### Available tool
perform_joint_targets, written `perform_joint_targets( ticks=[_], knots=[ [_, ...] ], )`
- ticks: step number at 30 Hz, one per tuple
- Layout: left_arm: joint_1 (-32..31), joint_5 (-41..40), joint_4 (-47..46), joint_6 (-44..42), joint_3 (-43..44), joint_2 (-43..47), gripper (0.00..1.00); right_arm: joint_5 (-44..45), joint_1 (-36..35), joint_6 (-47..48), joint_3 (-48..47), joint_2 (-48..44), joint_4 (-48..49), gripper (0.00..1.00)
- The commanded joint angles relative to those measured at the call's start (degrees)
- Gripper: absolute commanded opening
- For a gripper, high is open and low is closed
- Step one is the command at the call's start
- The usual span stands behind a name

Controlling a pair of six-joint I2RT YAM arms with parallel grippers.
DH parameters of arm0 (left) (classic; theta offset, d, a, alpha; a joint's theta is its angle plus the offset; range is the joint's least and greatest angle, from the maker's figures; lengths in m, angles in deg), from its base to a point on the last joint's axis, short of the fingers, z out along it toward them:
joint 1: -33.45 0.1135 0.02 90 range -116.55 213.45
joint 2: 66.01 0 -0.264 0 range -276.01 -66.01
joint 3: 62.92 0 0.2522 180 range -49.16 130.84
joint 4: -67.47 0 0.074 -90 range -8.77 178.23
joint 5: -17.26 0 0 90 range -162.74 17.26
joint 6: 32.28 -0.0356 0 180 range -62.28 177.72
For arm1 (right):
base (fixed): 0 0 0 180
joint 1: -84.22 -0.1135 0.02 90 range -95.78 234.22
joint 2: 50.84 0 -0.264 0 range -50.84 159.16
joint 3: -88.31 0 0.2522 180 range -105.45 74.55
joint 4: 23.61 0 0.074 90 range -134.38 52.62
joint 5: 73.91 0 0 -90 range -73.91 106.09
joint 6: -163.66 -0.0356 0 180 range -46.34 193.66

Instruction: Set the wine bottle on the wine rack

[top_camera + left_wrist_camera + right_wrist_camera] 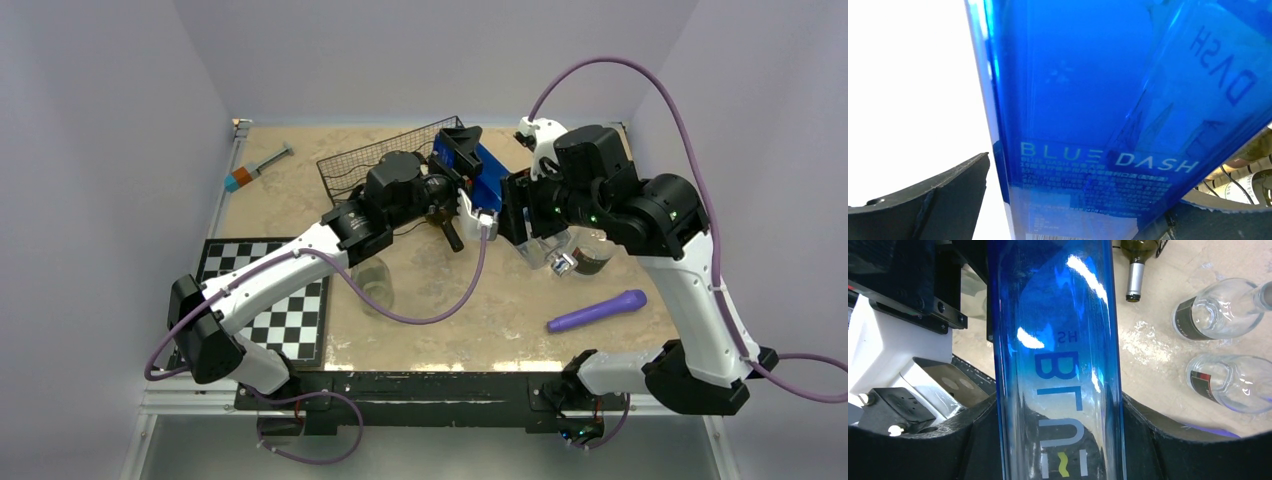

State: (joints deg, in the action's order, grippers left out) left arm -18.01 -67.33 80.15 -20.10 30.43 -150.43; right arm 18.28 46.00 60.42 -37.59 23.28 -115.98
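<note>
The wine bottle [487, 178] hangs just before the wine rack [350, 165], our right gripper [1063, 432] clamped on it so our left gripper [1073, 210], jaws spread around it, may let go.

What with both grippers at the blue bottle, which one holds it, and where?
The right gripper is shut on the blue bottle, around its body; the left gripper stands open around it.

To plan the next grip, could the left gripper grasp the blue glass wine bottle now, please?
Probably yes: the left gripper stands open around the blue glass wine bottle, which the right gripper holds.
</note>
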Motion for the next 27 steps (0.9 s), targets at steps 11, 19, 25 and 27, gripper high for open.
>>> perform_joint_targets(
  ticks=[11, 19, 25, 27],
  knots=[
    [-0.2, 0.7, -7.5, 4.8, 0.6, 3.5, 0.99, 14.5, 0.4, -3.7, -4.8, -0.7, 3.8, 0.0],
    [-0.3, 1.3, -7.7, 6.7, -1.6, 6.0, 0.99, 18.8, 1.6, -5.1, -5.6, -0.4, 4.4, 0.0],
    [-0.2, -1.8, -1.1, 20.1, 5.8, 7.9, 0.99, 13.7, 1.7, -4.1, 4.0, -3.1, 11.1, 0.0],
    [-0.2, -4.9, 6.7, 26.6, 11.9, 7.2, 0.99, 8.6, 1.4, -4.2, 10.7, -6.0, 17.4, 0.0]
  ],
)
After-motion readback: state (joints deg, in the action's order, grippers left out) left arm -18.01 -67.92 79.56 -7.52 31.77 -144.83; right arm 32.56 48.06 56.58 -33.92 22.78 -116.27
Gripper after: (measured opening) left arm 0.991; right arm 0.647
